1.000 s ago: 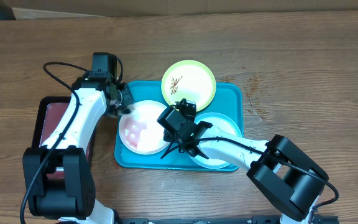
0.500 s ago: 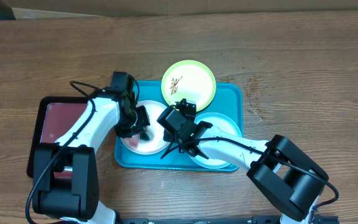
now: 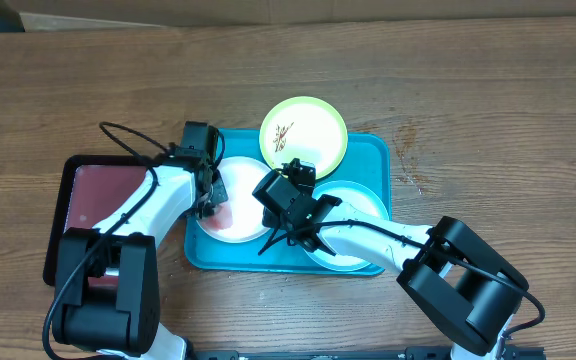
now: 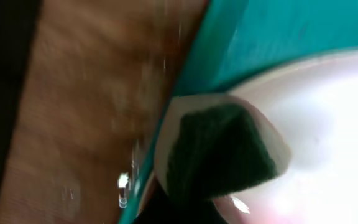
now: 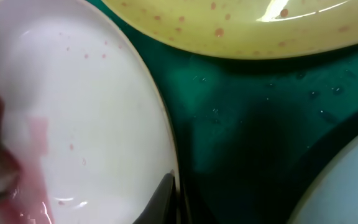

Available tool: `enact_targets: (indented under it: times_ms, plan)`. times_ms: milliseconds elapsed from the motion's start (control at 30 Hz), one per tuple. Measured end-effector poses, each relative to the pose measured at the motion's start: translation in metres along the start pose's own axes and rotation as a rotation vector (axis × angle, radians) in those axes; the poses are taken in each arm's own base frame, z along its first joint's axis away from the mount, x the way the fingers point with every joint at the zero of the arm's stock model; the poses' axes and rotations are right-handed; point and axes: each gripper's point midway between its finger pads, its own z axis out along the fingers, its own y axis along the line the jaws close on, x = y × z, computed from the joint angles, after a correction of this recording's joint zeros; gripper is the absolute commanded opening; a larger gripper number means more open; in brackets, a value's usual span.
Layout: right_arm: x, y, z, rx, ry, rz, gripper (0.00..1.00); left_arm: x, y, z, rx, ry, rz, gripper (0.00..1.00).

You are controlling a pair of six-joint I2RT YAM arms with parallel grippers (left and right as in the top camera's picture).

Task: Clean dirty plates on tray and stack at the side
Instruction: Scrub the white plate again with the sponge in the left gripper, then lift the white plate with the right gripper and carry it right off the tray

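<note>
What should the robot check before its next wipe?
1. Sponge held by left gripper: ok, gripped.
2. Sponge on the white plate: ok, touching.
3. Right gripper at that plate's rim: ok, shut there.
4. White plate clean: not ok, there is a pink smear.
5. Yellow plate clean: not ok, there are dark marks.
6. Mint plate clean: cannot tell, an arm covers much of it.
</note>
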Motion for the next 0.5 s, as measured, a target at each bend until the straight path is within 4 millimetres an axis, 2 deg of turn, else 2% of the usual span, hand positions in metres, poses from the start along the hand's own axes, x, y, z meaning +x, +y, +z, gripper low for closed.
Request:
enact_targets:
  times_ms: [200,333,433,500]
  plan:
    - [0.000,0.000,0.000,0.003,0.002,0.003,0.04,-0.016,-0.001,-0.007,-0.018,-0.049,0.001,0.04]
    - [0.001,-0.002,0.000,0.012,0.006,-0.023,0.04,-0.057,0.001,-0.043,-0.055,-0.105,-0.018,0.04]
    - [0.001,-0.002,0.000,0.012,0.006,-0.041,0.04,-0.088,0.000,-0.085,-0.051,-0.150,-0.033,0.04]
    - [0.000,-0.001,-0.001,0.011,0.006,-0.068,0.04,-0.098,0.006,-0.118,-0.053,-0.156,-0.043,0.04]
